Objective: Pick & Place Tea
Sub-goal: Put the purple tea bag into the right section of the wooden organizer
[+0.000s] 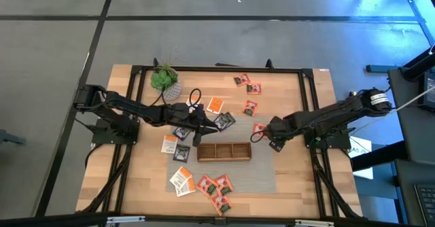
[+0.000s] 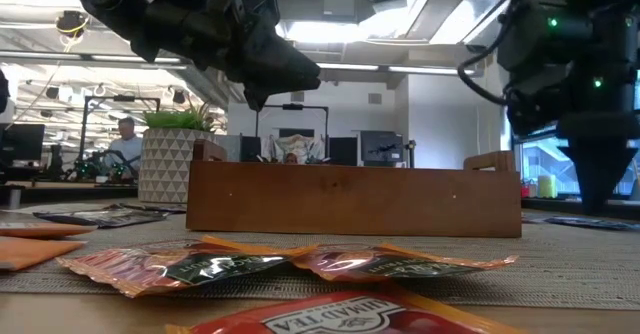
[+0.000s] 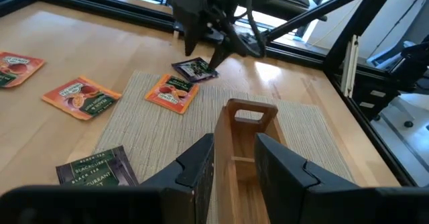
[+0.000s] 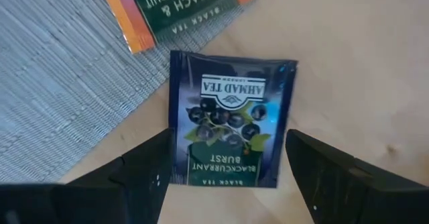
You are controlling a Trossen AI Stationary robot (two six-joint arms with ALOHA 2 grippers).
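The tea lies as small flat sachets around a long wooden tray (image 1: 224,151). One dark blue blackcurrant sachet (image 4: 228,127) lies flat on the bare wood off the tray's right end, next to an orange one (image 3: 173,92). My right gripper (image 4: 228,143) points straight down over the dark sachet. It is open, with one finger on either side of the sachet and not touching it. My left gripper (image 3: 234,163) hovers open over the tray's left end (image 3: 244,137) with nothing between its fingers.
Several red and orange sachets (image 1: 250,98) lie at the far right, and more (image 1: 214,186) lie near the front edge. Dark ones (image 1: 224,120) lie behind the tray. A potted plant (image 1: 165,79) stands at the far left. A woven mat (image 1: 262,176) lies under the tray.
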